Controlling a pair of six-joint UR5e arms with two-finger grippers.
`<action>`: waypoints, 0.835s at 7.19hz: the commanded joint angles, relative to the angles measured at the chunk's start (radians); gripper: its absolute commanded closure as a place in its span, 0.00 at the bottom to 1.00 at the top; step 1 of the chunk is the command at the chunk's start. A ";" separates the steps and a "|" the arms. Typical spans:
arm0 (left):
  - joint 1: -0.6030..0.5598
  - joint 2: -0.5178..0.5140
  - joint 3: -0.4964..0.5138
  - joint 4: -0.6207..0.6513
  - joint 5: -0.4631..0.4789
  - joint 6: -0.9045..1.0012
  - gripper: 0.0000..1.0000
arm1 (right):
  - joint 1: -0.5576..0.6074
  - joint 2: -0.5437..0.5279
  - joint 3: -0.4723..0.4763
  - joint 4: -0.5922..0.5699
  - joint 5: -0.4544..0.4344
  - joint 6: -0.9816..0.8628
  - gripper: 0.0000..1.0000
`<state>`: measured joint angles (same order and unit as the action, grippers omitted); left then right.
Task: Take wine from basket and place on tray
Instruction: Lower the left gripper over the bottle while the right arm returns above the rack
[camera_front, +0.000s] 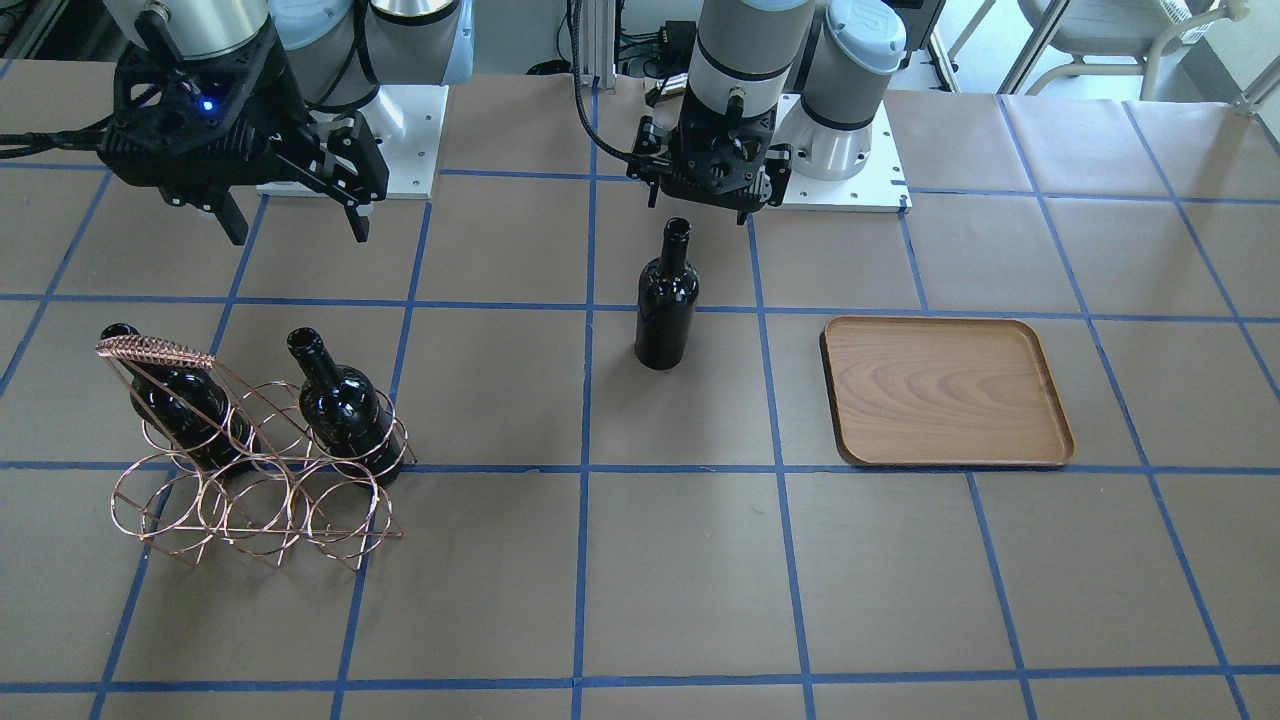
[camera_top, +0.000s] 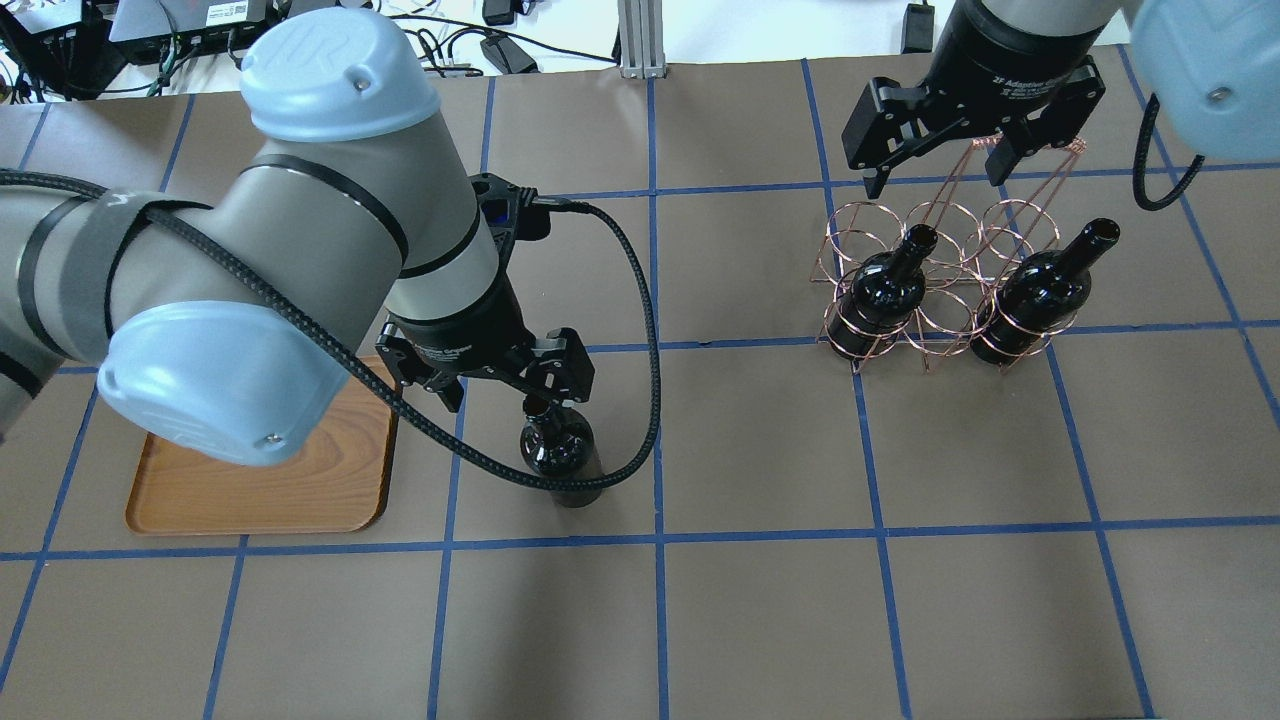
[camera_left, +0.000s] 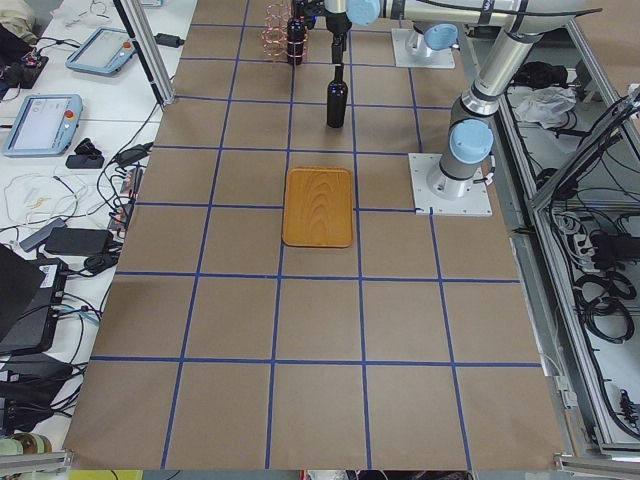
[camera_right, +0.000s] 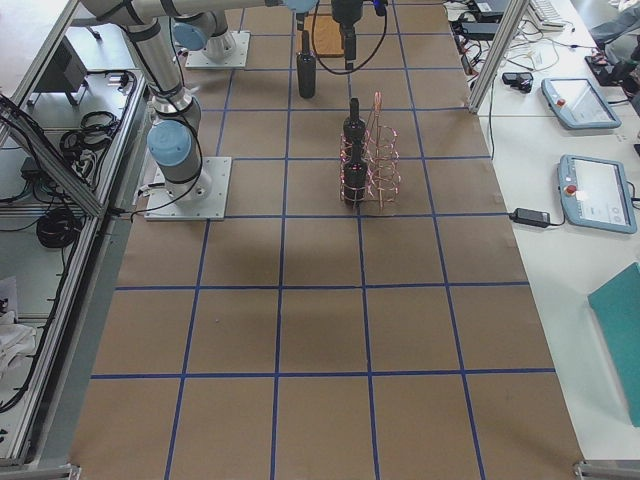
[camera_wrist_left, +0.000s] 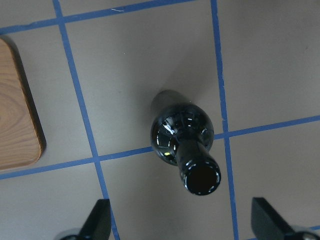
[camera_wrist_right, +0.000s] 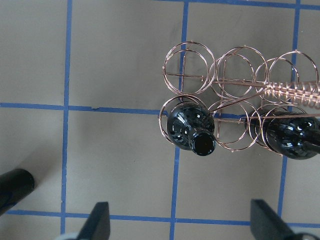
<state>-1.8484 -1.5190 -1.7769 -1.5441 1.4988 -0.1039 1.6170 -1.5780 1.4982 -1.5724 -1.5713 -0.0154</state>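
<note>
One wine (camera_front: 665, 300) stands upright near the tray (camera_front: 947, 392); my left fingers (camera_wrist_left: 101, 220) spread above it. Centre on the neck (camera_wrist_left: 191, 154); close gently.

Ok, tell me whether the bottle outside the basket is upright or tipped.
Upright: the wine stands on its base on the table, mouth pointing up.

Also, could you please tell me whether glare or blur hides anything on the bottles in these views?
Left wrist view: the standing bottle is sharp, with small highlights on its shoulder, while the fingers below look soft. Right wrist view: the two bottles in the basket show similar specks. Side views: bottles too small for detail.
</note>
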 joint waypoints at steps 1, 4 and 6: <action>-0.003 -0.044 -0.006 0.045 -0.002 0.001 0.00 | 0.000 0.001 0.001 0.002 0.004 0.006 0.00; -0.006 -0.095 -0.009 0.070 -0.003 0.009 0.03 | -0.002 -0.002 0.001 0.000 -0.007 0.006 0.00; -0.006 -0.098 -0.044 0.071 0.000 0.026 0.10 | -0.002 -0.002 0.001 0.002 -0.006 0.006 0.00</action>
<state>-1.8541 -1.6132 -1.8008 -1.4744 1.4971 -0.0896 1.6153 -1.5800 1.4987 -1.5700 -1.5780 -0.0093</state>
